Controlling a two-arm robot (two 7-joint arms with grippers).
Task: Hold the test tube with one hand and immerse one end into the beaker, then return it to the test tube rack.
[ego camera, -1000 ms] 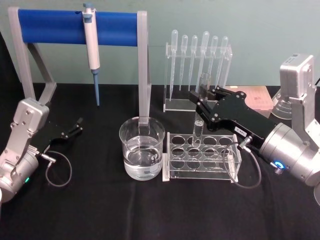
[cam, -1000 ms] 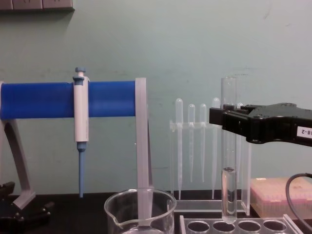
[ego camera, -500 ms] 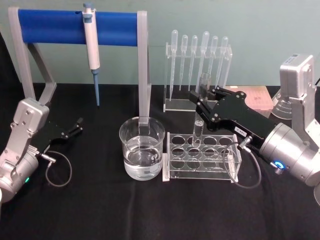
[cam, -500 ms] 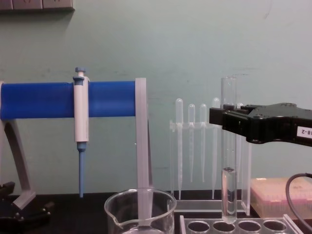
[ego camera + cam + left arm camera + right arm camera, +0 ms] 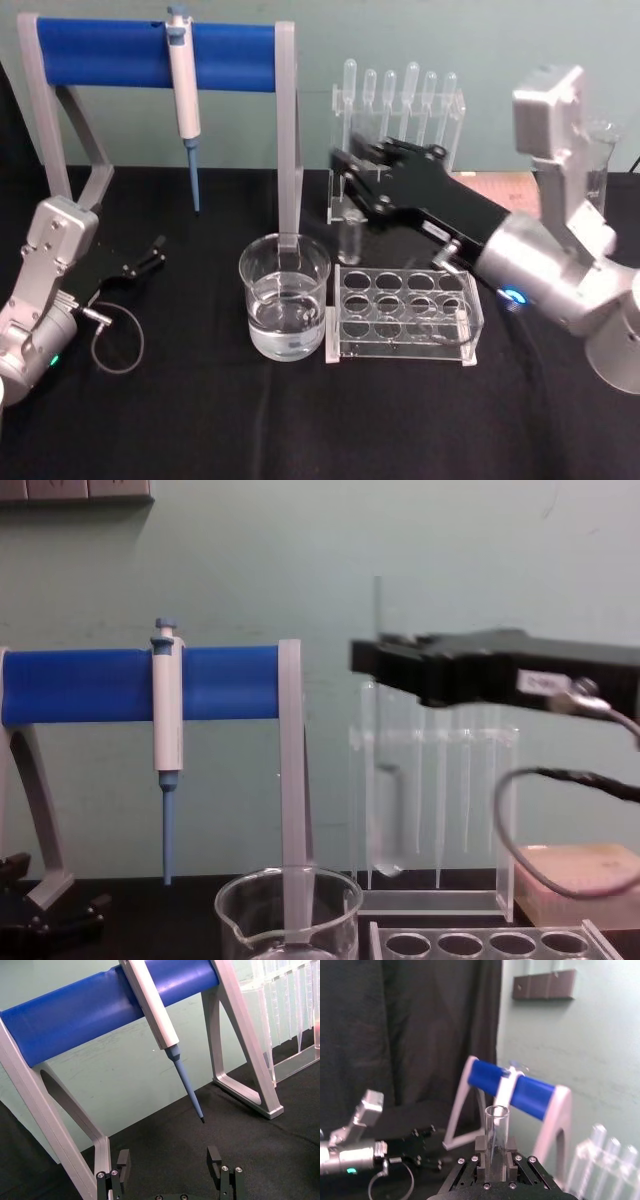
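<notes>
2 grippers at our bench: the right gripper [image 5: 352, 180] is clamped on the upright test tube [image 5: 496, 1132], which hangs clear above the test tube rack [image 5: 400, 350], near the beaker [image 5: 284, 300]. We see the left gripper [image 5: 150, 255] resting on the table [image 5: 200, 420], fingers apart.

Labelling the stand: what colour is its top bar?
Blue; the bar shows best in the head view.
</notes>
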